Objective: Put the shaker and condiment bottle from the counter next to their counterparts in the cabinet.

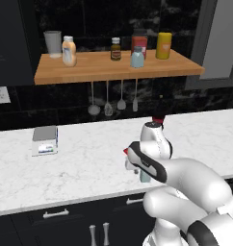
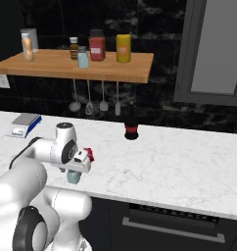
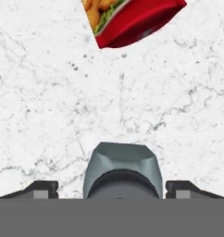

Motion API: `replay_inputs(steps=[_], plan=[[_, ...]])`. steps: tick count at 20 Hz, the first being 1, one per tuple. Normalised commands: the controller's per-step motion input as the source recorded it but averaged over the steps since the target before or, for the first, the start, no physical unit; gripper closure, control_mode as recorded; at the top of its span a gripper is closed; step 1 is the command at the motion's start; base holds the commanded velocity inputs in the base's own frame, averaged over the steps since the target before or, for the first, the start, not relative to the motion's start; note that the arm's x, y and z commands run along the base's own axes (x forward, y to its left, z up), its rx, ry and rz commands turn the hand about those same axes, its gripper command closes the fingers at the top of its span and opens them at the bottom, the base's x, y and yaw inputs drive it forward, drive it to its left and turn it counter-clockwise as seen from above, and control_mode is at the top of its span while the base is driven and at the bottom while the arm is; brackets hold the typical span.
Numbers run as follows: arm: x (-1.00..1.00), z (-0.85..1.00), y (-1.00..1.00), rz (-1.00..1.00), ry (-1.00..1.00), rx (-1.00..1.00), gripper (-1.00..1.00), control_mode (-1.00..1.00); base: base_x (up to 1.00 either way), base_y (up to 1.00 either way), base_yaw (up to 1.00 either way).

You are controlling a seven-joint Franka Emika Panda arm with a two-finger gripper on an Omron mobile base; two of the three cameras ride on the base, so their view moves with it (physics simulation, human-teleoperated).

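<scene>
Shaker (image 3: 121, 169) between wide-open fingers (image 3: 40, 189), untouched

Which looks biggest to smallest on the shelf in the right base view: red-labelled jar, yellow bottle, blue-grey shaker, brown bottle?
1. Red-labelled jar
2. Yellow bottle, nearly as tall but slimmer
3/4. Blue-grey shaker and brown bottle look alike in size; the shaker stands nearer the front, so I won't rank them.

veined marble counter (image 1: 89, 158), dark cabinet (image 1: 113, 72)
</scene>
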Motion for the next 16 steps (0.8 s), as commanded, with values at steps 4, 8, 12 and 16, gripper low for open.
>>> replay_inputs(steps=[4,8,12,16], plan=[[0.00,-0.24,-0.21,-0.10,0.00,0.01,1.00,-1.00,0.00,0.00,0.00],[0.00,-0.21,-0.11,-0.07,0.00,0.00,1.00,-1.00,0.00,0.00,0.00],[0.00,-0.18,-0.07,-0.08,0.00,0.00,1.00,-1.00,0.00,0.00,0.00],[-0.02,0.01,-0.01,-0.08,0.00,0.00,1.00,-1.00,0.00,0.00,0.00]])
